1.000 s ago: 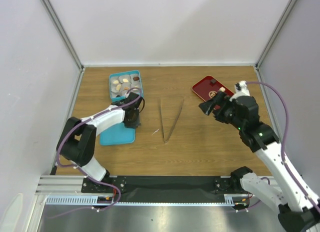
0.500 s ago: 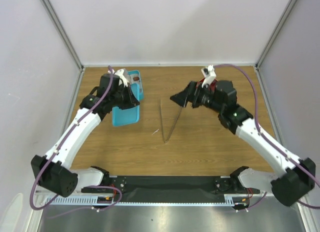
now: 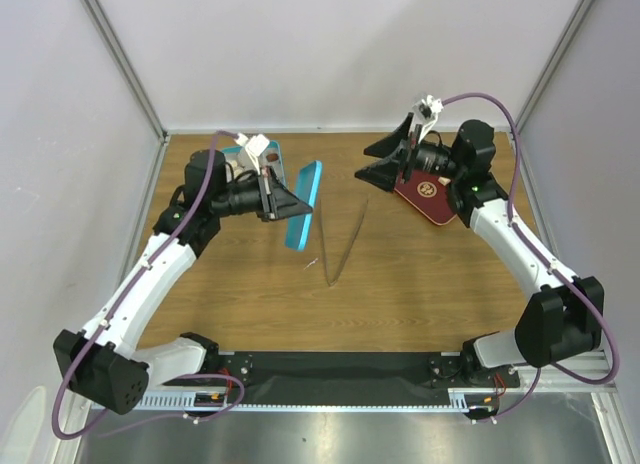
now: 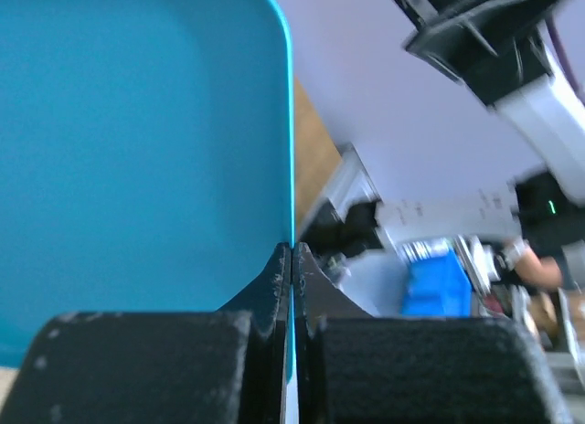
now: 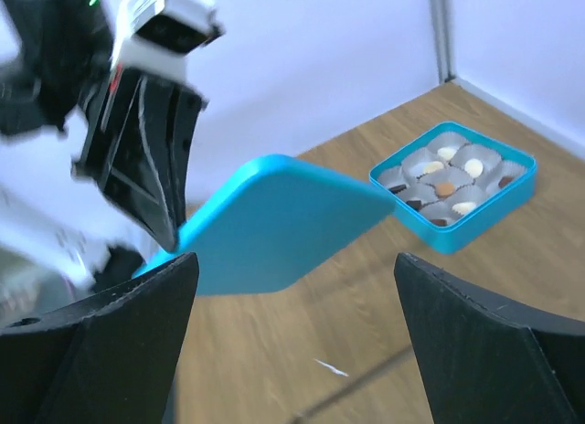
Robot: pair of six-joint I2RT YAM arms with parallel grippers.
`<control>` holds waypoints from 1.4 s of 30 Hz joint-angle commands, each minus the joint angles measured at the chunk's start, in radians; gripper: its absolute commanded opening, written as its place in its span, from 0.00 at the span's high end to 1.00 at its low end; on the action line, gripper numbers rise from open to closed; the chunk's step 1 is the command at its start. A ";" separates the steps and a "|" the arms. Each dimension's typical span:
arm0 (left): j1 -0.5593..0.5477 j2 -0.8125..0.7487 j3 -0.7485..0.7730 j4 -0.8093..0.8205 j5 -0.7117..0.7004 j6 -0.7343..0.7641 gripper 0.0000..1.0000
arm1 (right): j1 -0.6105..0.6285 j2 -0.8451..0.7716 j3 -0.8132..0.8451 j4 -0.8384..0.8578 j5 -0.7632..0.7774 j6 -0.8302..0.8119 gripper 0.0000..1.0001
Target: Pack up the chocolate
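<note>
Gripping a teal lid [image 4: 137, 150] by one edge, the left pincer [image 4: 291, 255] has its jaws shut tight on the thin rim, as the left wrist view shows. The lid hangs in the air above the wooden counter [image 3: 420, 274], tilted up on edge, with its hollow side facing the left arm. Behind that arm, near the back left corner of the counter, sits the open teal box [image 5: 454, 185]. It is mostly hidden from above. The right wrist camera shows it flat on the wood, just past the far corner of the raised lid. The chocolate [image 5: 445, 188] lies inside this box, in white paper cups: cream, tan and dark brown pieces, side by side in rows. Their exact number cannot be told.

Just right of the lid, long metal tongs [image 3: 340, 239] lie flat near the middle of the counter. Their two arms spread toward the back wall and their joined end points to the near edge. A tiny white scrap [image 3: 312, 264] rests on the wood beside them, on the left.

Farther right, the right pincer [image 3: 385, 164] hovers above the counter with its jaws spread wide and nothing between them. It points toward the lid and the left pincer, and stays well apart from both. Under the right arm, at the back right, a dark red tray [image 3: 432, 196] with a gold emblem lies on the counter, partly covered by the arm.
</note>
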 commanded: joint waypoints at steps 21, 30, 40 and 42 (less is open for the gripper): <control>-0.120 -0.009 -0.011 -0.193 0.232 0.258 1.00 | 0.110 0.096 0.138 -0.728 -0.494 -1.428 0.10; -0.126 -0.010 -0.019 -0.186 0.302 0.277 1.00 | 0.186 0.198 0.190 -0.850 -0.475 -1.599 0.16; -0.126 0.037 0.024 -0.259 0.326 0.374 1.00 | 0.195 0.325 0.328 -1.286 -0.518 -2.047 0.56; -0.126 0.048 0.032 -0.251 0.320 0.373 1.00 | 0.183 0.368 0.363 -1.459 -0.527 -2.164 0.71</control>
